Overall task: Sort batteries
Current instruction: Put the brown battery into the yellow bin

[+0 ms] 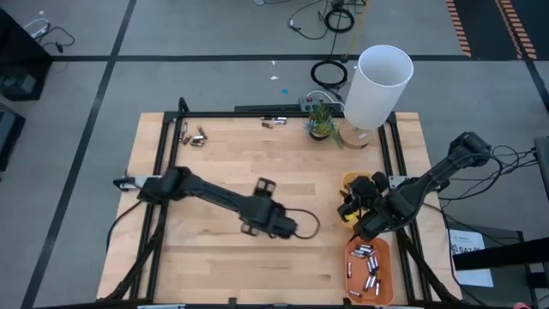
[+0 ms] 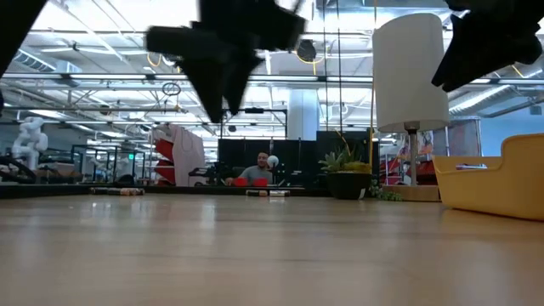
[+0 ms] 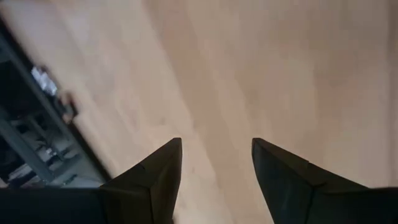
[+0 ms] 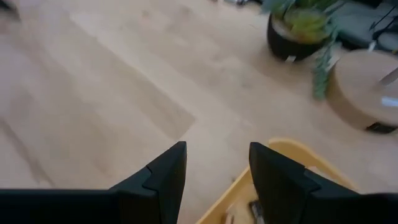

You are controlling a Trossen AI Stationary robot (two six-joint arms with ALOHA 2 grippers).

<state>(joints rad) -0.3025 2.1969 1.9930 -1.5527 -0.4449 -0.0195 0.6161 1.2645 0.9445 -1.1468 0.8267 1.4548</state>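
Scanning from the left, a few batteries (image 1: 198, 136) lie loose near the table's (image 1: 223, 266) far left corner, and a couple more (image 1: 273, 123) along its far edge. The left end effector (image 1: 267, 184) hangs over bare wood mid-table, fingers parted, holding nothing. The right end effector (image 1: 348, 209) hovers at the yellow tray (image 1: 351, 179), fingers apart and empty. Many batteries already sit in the orange tray (image 1: 385, 275); the stragglers remain, so the sorting looks mostly done.

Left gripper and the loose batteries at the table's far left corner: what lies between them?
Only bare wooden table. The high view shows nothing between the left gripper and those batteries.
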